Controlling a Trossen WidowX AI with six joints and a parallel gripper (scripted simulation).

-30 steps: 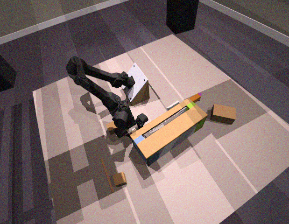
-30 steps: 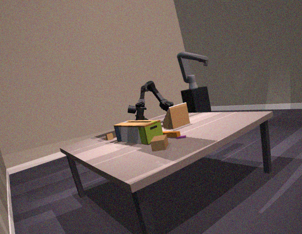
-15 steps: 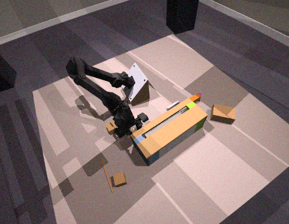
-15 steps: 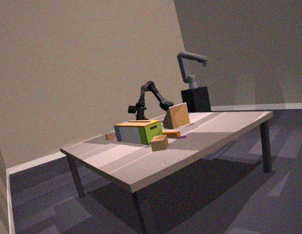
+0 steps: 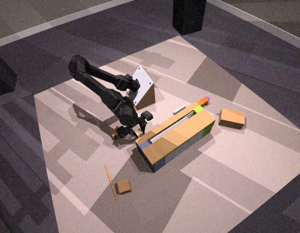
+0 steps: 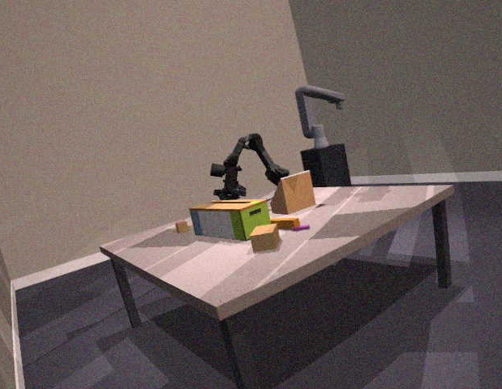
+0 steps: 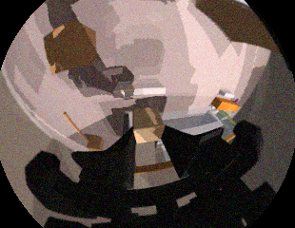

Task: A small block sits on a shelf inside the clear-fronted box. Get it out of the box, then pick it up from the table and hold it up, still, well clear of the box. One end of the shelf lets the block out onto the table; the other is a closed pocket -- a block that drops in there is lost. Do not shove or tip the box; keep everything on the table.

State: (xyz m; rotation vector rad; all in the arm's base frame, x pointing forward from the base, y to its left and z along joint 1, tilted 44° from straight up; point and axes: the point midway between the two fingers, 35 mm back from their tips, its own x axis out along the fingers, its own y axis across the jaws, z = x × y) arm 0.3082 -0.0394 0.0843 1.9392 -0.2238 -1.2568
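I see the small block (image 7: 147, 122) pinched between the fingers of my end effector (image 5: 132, 132), which is clenched on it low over the table (image 5: 235, 160), just beside the blue-cornered end of the box (image 5: 175, 136). In the wrist view the tan block sits squarely in the gap, one dark finger on each side. From the top view the block is mostly hidden under the wrist, so I cannot tell whether it touches the table.

The box lies long and diagonal right next to my end effector, its near corner almost touching the fingers, so I have little room on that side. Away from the box, toward the arm's base, the table is open. A thin stick (image 5: 111, 182) and a small cube (image 5: 124, 186) lie nearer the front edge, well apart from the end effector. The white-faced wedge (image 5: 144, 88) stands behind the arm, and a larger tan box (image 5: 231, 117) sits beyond the far, green end.
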